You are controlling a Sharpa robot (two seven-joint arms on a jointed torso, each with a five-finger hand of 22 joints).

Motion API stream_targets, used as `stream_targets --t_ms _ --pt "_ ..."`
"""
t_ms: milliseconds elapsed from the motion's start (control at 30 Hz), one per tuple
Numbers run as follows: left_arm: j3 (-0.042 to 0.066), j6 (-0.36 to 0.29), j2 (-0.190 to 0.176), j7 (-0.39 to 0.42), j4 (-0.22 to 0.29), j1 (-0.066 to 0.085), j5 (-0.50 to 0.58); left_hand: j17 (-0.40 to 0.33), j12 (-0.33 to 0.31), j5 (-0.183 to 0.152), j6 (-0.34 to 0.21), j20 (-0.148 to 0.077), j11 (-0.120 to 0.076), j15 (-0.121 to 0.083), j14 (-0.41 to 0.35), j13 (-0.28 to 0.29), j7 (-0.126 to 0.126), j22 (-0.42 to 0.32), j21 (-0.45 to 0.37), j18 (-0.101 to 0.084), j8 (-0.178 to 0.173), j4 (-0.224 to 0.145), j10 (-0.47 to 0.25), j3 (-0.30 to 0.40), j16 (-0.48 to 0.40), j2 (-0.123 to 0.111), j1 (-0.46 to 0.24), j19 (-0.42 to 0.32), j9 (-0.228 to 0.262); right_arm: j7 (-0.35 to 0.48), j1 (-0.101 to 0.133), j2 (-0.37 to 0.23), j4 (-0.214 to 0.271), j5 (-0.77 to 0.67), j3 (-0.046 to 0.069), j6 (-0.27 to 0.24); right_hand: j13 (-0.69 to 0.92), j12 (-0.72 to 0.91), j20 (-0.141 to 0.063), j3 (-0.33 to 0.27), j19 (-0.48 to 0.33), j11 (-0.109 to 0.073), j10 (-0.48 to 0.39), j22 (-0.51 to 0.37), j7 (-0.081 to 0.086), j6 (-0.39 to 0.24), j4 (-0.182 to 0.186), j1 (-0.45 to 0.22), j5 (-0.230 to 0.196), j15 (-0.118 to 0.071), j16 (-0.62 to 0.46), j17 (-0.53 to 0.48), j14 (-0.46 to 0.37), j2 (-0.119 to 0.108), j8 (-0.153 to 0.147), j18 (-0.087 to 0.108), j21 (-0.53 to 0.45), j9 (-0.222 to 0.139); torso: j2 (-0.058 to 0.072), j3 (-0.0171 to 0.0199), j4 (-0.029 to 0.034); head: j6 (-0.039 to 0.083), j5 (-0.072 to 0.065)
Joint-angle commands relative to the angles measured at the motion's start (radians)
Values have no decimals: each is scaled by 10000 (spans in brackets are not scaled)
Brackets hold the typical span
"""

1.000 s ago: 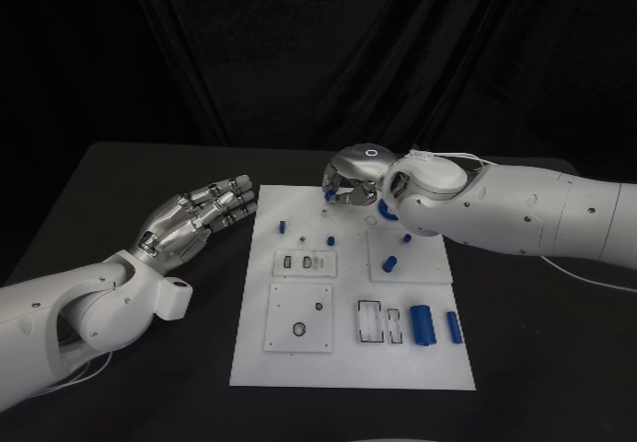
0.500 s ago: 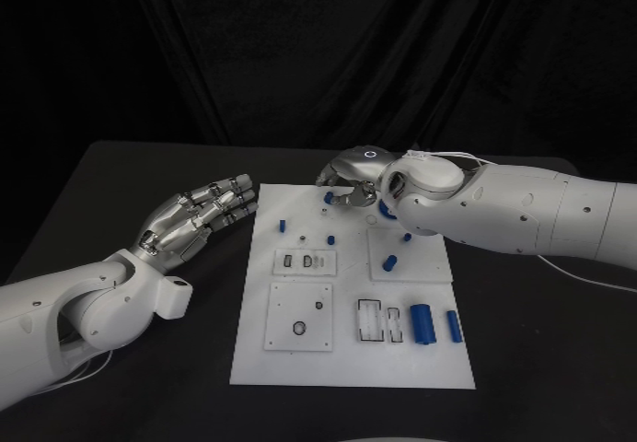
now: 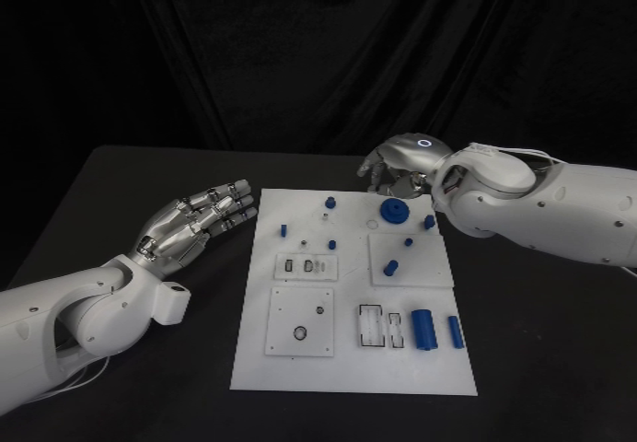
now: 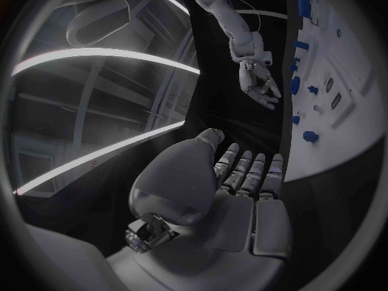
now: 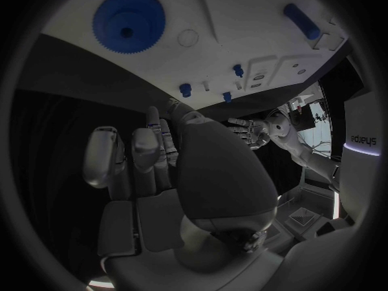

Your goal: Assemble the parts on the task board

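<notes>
Beyond the task board's (image 3: 348,364) far edge, the right hand (image 3: 394,168) hovers, fingers seemingly loose around nothing; a blue gear (image 3: 394,211) lies on the board just before it. Left hand (image 3: 197,217) rests open beside the board.

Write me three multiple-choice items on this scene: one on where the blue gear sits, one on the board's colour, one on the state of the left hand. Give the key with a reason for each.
1. Where is the blue gear?
A. On the task board, far end, near the right hand
B. On the black table, off the board
C. In the left hand

2. What colour is the task board?
A. Grey
B. White
C. Blue

3. How is the left hand?
A. Holding a peg
B. Pressing on the board
C. Fingers spread, holding nothing

Key: A, the gear lies flat on the board's far end; B, the plate is white against the black table; C, its palm is bare beside the board.
</notes>
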Motion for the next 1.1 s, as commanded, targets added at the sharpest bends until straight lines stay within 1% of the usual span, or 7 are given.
stream_targets --t_ms 33,100,167,233,333,733,1100 --pt "4 65 -19 1948 48 18 203 12 35 31 53 -9 47 57 -5 11 29 -5 41 -153 54 -23 10 62 43 -13 -115 35 14 -309 83 -531 473 -7 -46 -236 1096 1558 -303 -114 -26 -345 20 -43 -69 259 -61 34 -99 -289 -141 -102 -19 14 -13 116 -103 -46 -2 2 -27 20 -52" --pt "4 50 -27 1946 54 18 239 12 35 31 53 -9 47 57 -5 11 29 -5 41 -153 54 -23 10 62 43 -13 -115 35 14 -381 124 -891 698 -2 -87 -66 3949 5092 -526 -200 -8 -495 -1735 -30 -193 613 28 52 -199 -355 -266 -143 -6 68 -84 160 -203 -104 -10 -8 -2 20 -99" --pt "3 54 -7 1946 42 18 262 13 41 35 61 -9 49 58 -2 12 35 -6 40 -156 56 -26 14 71 49 -21 -119 33 16 -469 145 -1158 828 9 -127 69 5189 6649 -481 -242 26 -559 -1709 11 -120 664 229 -90 -355 -391 -281 -107 8 58 -130 141 -226 -112 -15 -14 15 20 -143" --pt "3 68 26 1944 25 18 277 13 44 38 66 -9 50 59 -1 13 38 -6 40 -158 58 -29 16 77 52 -25 -121 32 16 -540 139 -1352 882 25 -156 152 11076 11436 -438 -503 387 -651 1958 557 -200 786 394 -309 -705 -476 438 1307 493 1 -121 -27 92 -82 -13 -20 11 33 -160" --pt "3 91 63 1938 7 18 289 13 44 38 66 -9 50 59 -1 13 38 -6 40 -158 58 -29 16 77 52 -25 -121 32 16 -673 68 -1528 870 38 -179 231 13068 12605 -485 -798 493 -581 3480 790 -175 703 741 -689 -899 -437 1634 3827 1082 21 -209 -38 196 -95 -22 -32 2 48 -145" --pt "3 158 125 1923 -67 17 300 15 47 58 48 -8 65 70 5 13 56 -8 39 -169 56 -37 14 120 68 -32 -131 31 14 -989 -363 -1490 491 51 -203 160 14152 13049 -465 -1351 1136 -536 4642 1816 -109 486 1135 -1466 -1241 -402 2807 6763 1899 -84 -422 -266 847 -370 -25 -51 -15 15 -129" --pt "3 194 129 1910 -102 16 301 15 47 58 48 -8 65 70 5 13 56 -8 39 -169 56 -37 14 120 68 -32 -131 31 14 -1052 -489 -1282 318 52 -204 229 14152 13049 -447 -1364 1231 -513 4642 1968 -85 298 1126 -1473 -1213 -381 2870 6941 1953 -109 -485 -299 948 -473 -26 -62 -26 -26 -141"
